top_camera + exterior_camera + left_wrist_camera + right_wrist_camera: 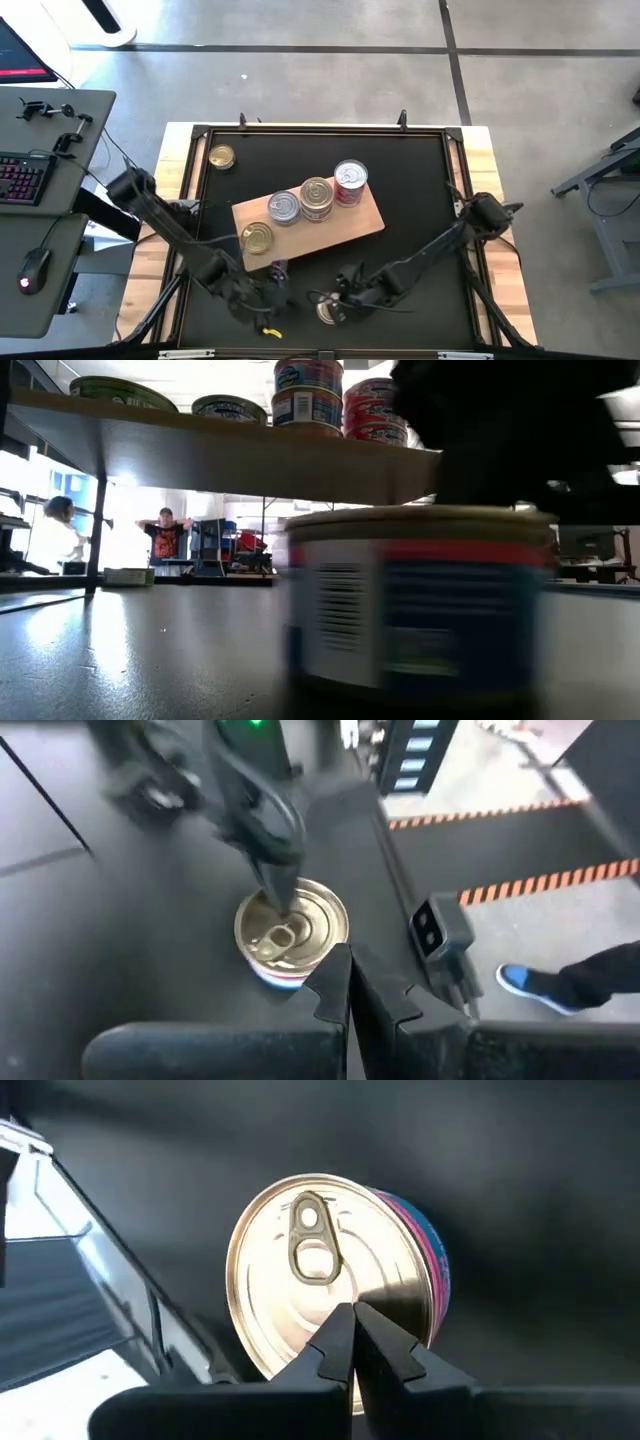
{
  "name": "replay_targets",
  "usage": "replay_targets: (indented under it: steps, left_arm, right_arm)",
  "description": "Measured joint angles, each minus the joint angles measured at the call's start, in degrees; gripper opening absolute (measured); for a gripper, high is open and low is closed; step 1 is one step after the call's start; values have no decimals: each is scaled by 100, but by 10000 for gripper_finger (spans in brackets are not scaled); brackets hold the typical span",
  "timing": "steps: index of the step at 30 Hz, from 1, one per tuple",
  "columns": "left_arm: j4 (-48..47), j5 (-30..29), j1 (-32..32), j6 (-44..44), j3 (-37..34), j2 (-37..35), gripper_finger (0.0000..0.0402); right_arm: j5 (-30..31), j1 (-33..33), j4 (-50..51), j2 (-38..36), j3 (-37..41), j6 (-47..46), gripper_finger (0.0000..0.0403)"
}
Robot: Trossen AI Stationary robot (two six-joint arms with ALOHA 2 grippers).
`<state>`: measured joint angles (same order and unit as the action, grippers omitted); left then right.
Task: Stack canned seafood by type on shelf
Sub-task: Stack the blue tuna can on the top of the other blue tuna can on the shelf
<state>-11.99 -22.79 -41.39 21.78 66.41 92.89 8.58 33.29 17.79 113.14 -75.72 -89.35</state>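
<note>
A flat tin with a gold pull-tab top (290,928) and a blue and pink label (425,1250) stands on the black tabletop near its front edge (328,313). Both grippers are at it. My right gripper (352,1342) is shut, its tips over the tin's top. My left gripper (350,988) is shut, beside the tin's side wall. The shelf (360,222) lies slantwise mid-table. On it stand a gold tin (258,237), a silver tin (284,208), a stack (317,196) and a red-labelled tin (350,182). Another gold tin (222,157) sits at the far left. My right gripper's shut fingertips (280,890) come down slanting onto the tin's gold top beside the pull tab (282,932); I cannot tell whether they touch it. My left gripper's shut fingertips (335,965) stand at the tin's rim, slanting down from the table's left; I cannot tell whether they touch it.
The low view shows the tin (420,600) close up under a dark arm (500,430). It also shows the shelf's underside (230,455) raised on a leg (95,530). The table's raised frame (200,135) rings the black top. People stand in the room beyond (165,535).
</note>
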Motion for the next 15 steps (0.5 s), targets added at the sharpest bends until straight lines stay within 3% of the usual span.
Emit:
replay_targets:
  steps: [7,12,15]
  left_arm:
    - [769,-139,-17,213,-2,919,0]
    - [1673,-212,126,213,4,1588,0]
    - [1648,-738,165,209,90,1882,0]
  right_arm:
    - [-6,64,1036,-299,-607,648,0]
    - [-62,468,1805,-410,-578,384,0]
    - [-72,655,1791,-384,-435,177,0]
